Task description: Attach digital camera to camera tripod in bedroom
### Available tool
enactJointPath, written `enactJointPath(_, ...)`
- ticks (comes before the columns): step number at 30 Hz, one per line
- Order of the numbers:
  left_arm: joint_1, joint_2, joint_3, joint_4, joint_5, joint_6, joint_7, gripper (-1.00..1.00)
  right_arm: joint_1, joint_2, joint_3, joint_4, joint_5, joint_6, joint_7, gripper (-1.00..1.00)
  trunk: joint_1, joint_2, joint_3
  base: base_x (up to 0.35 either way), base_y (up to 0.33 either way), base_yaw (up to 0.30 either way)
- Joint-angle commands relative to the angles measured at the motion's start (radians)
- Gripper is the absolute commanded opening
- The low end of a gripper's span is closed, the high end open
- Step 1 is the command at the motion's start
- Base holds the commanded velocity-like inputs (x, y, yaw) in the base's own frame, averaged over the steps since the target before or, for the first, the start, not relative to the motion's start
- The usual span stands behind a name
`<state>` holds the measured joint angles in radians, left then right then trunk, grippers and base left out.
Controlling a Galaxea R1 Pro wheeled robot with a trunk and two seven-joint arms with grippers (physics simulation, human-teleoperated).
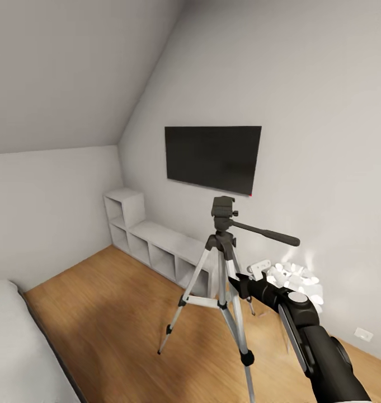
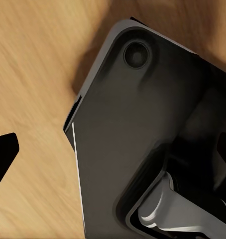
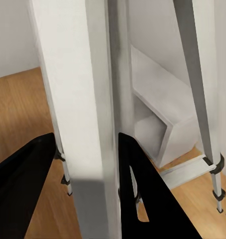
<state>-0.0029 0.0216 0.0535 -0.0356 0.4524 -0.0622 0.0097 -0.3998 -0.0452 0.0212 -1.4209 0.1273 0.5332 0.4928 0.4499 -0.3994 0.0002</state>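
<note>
the camera tripod (image 1: 224,280) stands upright on the light wood floor (image 1: 112,313) of the bedroom, near the middle of the head view. its three silver legs spread outward, with black joints and feet, and a black head sits on top with a long black pan handle (image 1: 266,232) pointing off toward the right. the top plate of the head is bare.

behind the tripod a large flat black wall screen (image 1: 212,158) hangs on the white sloped wall, with a small red dot at its lower right corner. below it a low white shelf unit (image 1: 151,240) with open cubbies runs along the wall, stepping up to a taller cube at its left end. a grey-framed bed (image 1: 17,347) with a white mattress shows at the lower left corner. a small white floor lamp (image 1: 294,277) glows beside the wall, to the right of the tripod.

the right arm reaches in from the lower right, and its right hand (image 3: 80,189) is at one of the tripod's legs. in the right wrist view the two dark fingers (image 3: 143,199) sit on either side of a silver leg, one on each flank; they look closed against it, gripping the leg.

the left wrist view looks down at the wood floor and a dark, rounded part of the robot's body (image 2: 143,139). a black fingertip of the left hand (image 2: 2,154) shows at the edge, and i cannot tell whether that hand is open or closed.
</note>
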Motion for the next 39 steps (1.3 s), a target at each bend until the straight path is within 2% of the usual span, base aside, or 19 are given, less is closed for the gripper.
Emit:
enactJointPath(1,0.000,0.000,0.005,0.000,-0.003,-0.002,0.001,1.00,-0.001,0.001,0.000,-0.002,0.004,0.003,0.006,-1.00,0.000,-0.001,0.000,-0.025,-0.032,0.000)
enactJointPath(10,0.000,0.000,0.005,0.000,-0.003,-0.002,0.000,1.00,-0.001,0.009,0.000,-0.001,0.005,-0.002,-0.010,-1.00,0.000,-0.001,0.000,-0.007,-0.009,0.000)
enactJointPath(17,0.000,0.000,0.005,0.000,-0.003,-0.002,0.001,1.00,-0.001,0.004,0.000,0.015,0.005,-0.055,0.004,-1.00,0.000,-0.001,0.000,-0.164,0.000,0.000)
enactJointPath(31,0.000,0.000,0.005,0.000,-0.003,-0.002,0.000,1.00,-0.001,-0.001,0.003,0.018,0.003,-0.061,0.009,-1.00,0.000,-0.001,0.000,-0.028,0.000,0.000)
enactJointPath(35,0.000,0.000,0.005,0.000,-0.003,-0.002,0.000,1.00,-0.001,0.002,0.003,0.020,0.003,-0.061,0.028,-1.00,0.000,-0.001,0.000,0.000,0.000,0.000)
enactJointPath(39,0.000,0.000,0.005,0.000,-0.003,-0.002,0.000,1.00,-0.001,0.002,0.003,0.036,0.002,-0.058,0.096,-1.00,0.000,-0.001,0.000,0.000,0.000,0.000)
